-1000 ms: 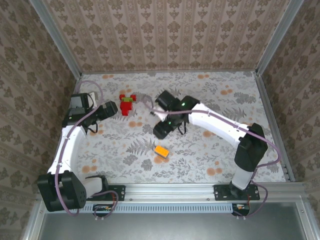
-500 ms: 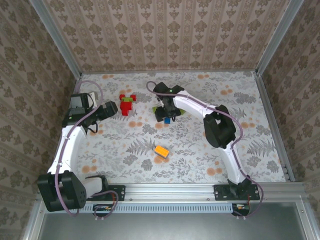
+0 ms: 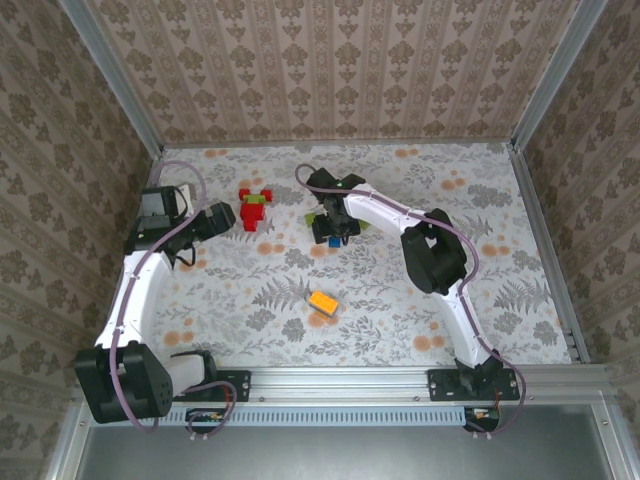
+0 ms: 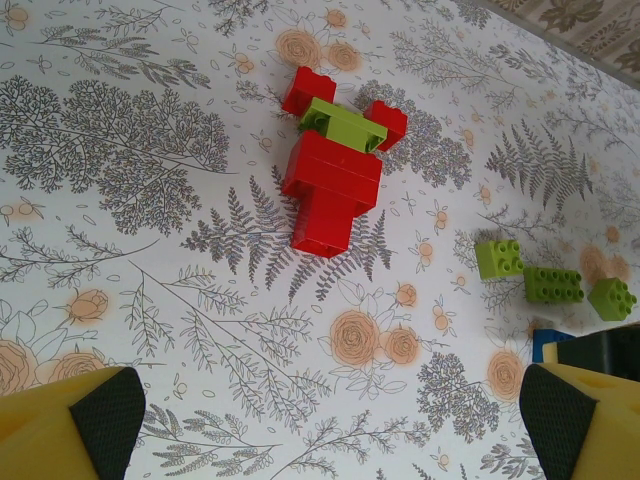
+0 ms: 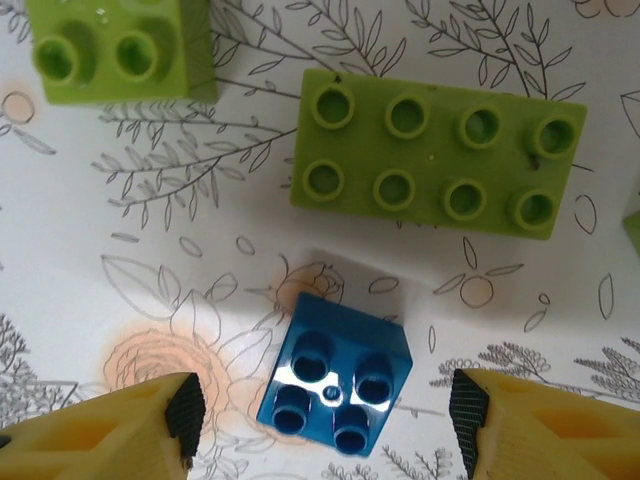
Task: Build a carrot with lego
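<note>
**A:** Right gripper (image 5: 325,415), jaws apart, straddles the blue brick (image 5: 335,375) at lower centre, touching nothing.

**B:** Risk?

**A:** It sits skewed to the pads (image 5: 183,418). I'd judge closing could twist it loose, or nudge it toward the 8-stud green brick (image 5: 437,153) just above.

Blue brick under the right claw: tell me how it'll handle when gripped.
The blue brick looks like hard glossy plastic, probably stiff, light and slippery. Flat sides suggest no rolling; it sits skewed to the right claw, so it may twist on closing.
</note>
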Controlling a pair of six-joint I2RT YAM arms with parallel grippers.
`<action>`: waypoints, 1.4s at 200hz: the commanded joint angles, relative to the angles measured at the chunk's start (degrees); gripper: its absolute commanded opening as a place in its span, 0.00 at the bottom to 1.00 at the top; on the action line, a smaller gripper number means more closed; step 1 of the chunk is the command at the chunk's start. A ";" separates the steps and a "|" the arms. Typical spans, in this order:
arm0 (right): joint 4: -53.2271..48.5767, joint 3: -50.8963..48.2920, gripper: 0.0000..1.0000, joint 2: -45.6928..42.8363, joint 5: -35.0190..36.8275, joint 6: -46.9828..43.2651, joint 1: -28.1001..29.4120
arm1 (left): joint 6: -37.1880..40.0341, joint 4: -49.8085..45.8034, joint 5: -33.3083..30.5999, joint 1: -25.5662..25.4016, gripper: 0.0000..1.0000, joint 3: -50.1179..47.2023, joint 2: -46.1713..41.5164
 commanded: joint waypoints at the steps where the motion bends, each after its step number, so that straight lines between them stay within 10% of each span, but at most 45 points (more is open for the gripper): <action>1: 1.27 -0.10 0.66 1.55 -0.23 2.26 -0.79 | 0.61 -0.65 0.14 -0.26 1.00 1.50 -0.60; 280: -2.83 -9.79 0.33 -12.88 -1.91 -6.68 4.84 | 0.55 -0.49 0.19 -0.29 1.00 1.51 -0.51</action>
